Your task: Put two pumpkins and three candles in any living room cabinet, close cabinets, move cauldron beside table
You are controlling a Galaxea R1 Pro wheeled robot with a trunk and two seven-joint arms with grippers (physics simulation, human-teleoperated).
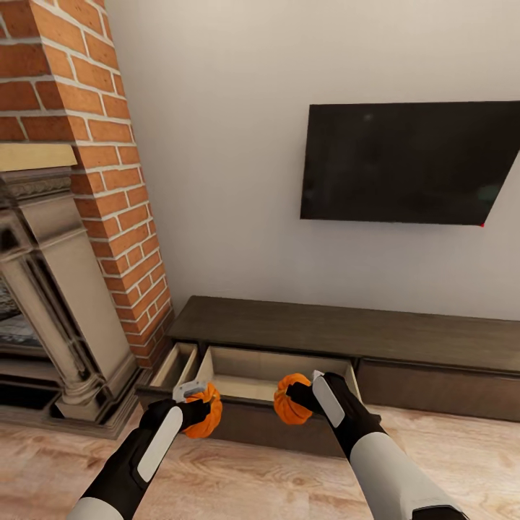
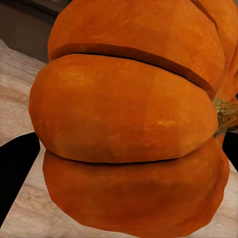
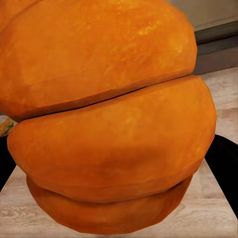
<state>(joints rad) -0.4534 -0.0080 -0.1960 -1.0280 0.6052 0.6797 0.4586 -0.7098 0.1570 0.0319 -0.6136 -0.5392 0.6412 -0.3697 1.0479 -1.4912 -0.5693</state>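
Gripping one pumpkin each, both grippers hang low in front of the open cabinet drawer. In the head view the left gripper (image 1: 196, 404) is clamped on the left pumpkin (image 1: 204, 422), a ribbed orange ball held just before the drawer's dark front edge. The right gripper (image 1: 307, 393) is clamped on the right pumpkin (image 1: 290, 409), which sits at about the same height, near the other but not touching it.

The left wrist view brings its pumpkin (image 2: 134, 119) very close: deep grooves between fat ribs, and a brown-green stem stub at one side, a detail the head view does not resolve. Dark finger shapes show at the edges beside the fruit, with pale wood floor (image 2: 17, 89) behind. The right wrist view shows its pumpkin (image 3: 109, 129) likewise close, with a sliver of stem at one edge and the dark cabinet front beyond.

Only the head view gives the setting. The pulled-out drawer (image 1: 278, 368) has pale wood insides, and a narrower drawer (image 1: 175, 365) beside it is also open. Both belong to the long low dark-brown cabinet (image 1: 361, 336) standing against the white wall. A flat black television (image 1: 408, 162) hangs on the wall above it. To the left rise a brick chimney breast (image 1: 108, 144) and a carved stone fireplace surround (image 1: 50, 289).
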